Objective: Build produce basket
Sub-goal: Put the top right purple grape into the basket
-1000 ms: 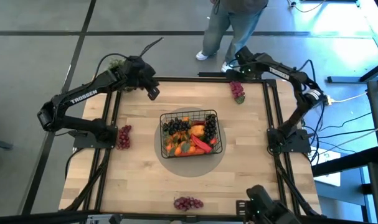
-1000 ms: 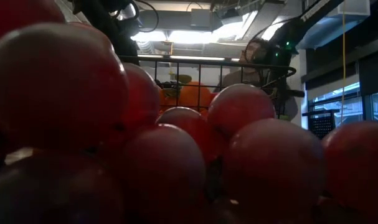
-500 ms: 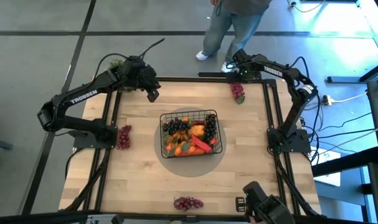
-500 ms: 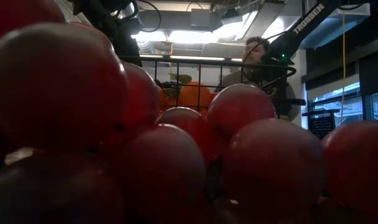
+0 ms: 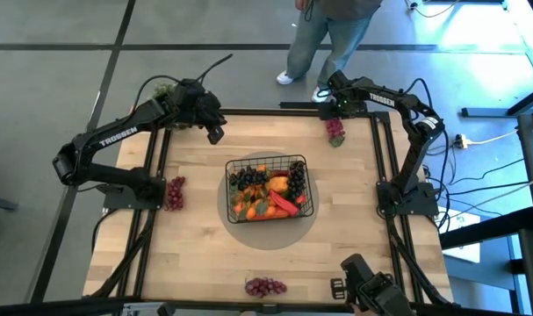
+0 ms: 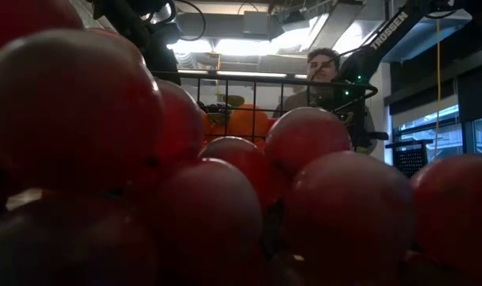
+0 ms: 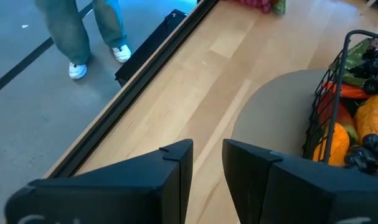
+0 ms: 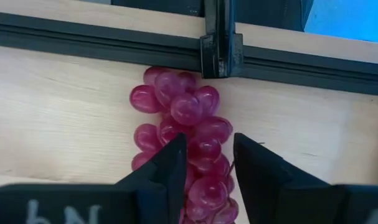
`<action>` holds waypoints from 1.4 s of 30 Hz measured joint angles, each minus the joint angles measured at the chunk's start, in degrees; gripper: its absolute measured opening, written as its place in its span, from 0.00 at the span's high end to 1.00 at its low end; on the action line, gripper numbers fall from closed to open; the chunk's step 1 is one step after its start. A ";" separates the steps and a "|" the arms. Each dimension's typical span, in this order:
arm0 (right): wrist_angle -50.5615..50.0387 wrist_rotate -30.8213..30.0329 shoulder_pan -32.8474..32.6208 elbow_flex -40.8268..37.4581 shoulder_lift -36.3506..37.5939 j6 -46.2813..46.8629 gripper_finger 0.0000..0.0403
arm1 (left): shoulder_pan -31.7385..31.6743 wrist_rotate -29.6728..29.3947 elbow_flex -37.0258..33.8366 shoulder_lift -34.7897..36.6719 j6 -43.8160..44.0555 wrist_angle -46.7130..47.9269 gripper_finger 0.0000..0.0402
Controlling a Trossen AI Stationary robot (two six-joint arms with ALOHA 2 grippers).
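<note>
The black wire basket stands mid-table on a round grey mat, filled with produce: oranges, dark grapes and a red pepper. Loose red grape bunches lie at the far right, the left edge and the near edge. My right gripper hangs open, pointing down over the far-right bunch; its fingers straddle the view of the grapes, and no touch shows. My left gripper waits near the far left, slightly open and holding nothing, with the basket ahead of it.
A person stands just beyond the far edge, seen also in the low view. Black frame rails run along the table edge right behind the far-right grapes. A leafy plant sits off the far left corner. Near-edge grapes fill the low view.
My right gripper has sunk toward the grape bunch at the table's far right, its arm folding lower. The person behind the far edge has shifted a little.
</note>
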State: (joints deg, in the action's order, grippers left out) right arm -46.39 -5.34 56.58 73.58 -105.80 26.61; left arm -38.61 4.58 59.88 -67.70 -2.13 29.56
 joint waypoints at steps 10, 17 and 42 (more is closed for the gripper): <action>0.03 1.33 0.00 0.00 0.00 -3.29 0.98 | 0.00 -0.02 0.00 0.00 -0.07 0.00 0.82; 0.05 1.73 -0.55 0.00 0.07 -6.25 0.99 | 0.00 -0.02 0.00 0.00 -0.07 0.00 0.82; -17.07 0.27 -15.48 25.81 6.23 -19.48 1.00 | 0.00 -0.02 0.01 0.00 -0.05 -0.02 0.82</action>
State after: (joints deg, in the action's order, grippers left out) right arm -63.46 -5.07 41.10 99.40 -99.57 7.14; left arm -38.61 4.56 59.89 -67.70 -2.18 29.54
